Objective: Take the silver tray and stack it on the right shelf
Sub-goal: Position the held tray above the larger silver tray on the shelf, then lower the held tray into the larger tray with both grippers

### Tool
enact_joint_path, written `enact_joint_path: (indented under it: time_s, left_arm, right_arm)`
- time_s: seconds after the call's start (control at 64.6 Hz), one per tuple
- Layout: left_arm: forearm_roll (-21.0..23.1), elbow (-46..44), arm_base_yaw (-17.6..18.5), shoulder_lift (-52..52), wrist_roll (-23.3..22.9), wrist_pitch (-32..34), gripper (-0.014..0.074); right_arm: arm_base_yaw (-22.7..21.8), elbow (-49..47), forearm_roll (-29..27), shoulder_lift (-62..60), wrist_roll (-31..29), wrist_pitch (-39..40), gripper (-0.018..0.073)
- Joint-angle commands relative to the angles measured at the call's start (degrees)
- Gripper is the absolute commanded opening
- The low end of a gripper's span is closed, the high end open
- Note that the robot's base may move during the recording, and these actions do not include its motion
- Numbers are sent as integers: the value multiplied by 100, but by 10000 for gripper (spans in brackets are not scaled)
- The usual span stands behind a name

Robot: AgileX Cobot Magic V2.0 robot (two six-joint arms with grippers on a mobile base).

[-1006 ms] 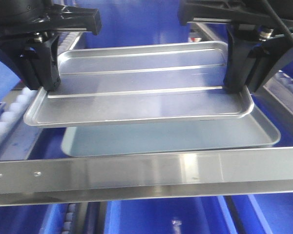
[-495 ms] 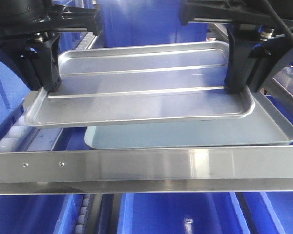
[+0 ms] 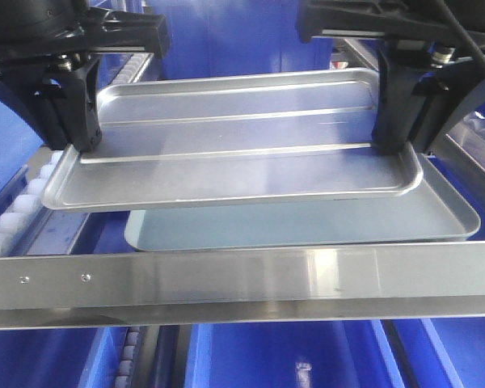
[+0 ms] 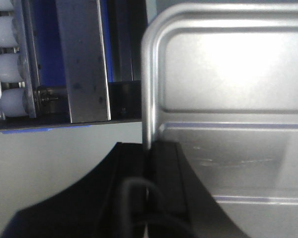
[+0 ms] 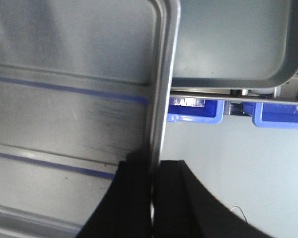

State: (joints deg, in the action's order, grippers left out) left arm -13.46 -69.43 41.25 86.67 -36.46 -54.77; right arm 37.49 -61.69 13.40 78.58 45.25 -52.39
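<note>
Our left gripper (image 3: pixel 77 137) and right gripper (image 3: pixel 392 141) stay clamped on the shiny, ridged rectangular silver tray (image 3: pixel 234 170), held over the dull grey tray (image 3: pixel 307 225) on the steel roller right shelf (image 3: pixel 226 279). The shelf has drifted slightly left below, so we judge alignment unfinished.

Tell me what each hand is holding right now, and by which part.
Both hold the silver tray: the left hand pinches its left short rim, the right hand its right short rim.
</note>
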Motion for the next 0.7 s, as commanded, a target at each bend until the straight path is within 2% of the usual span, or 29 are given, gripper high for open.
enact_joint_path:
  time_s: [0.0,0.541,0.681]
  left_arm:
    - [33,-209,80,-217,58,222,-92]
    - [11,-209,80,-207,69,257,-92]
    - [-152,-209,80,-207,69,328,-92]
  right_arm:
    - [15,-182,84,-188,-86,413,60]
    - [15,-182,84,-188,-86,418,60]
    - [15,-182,84,-188,-86,449,60]
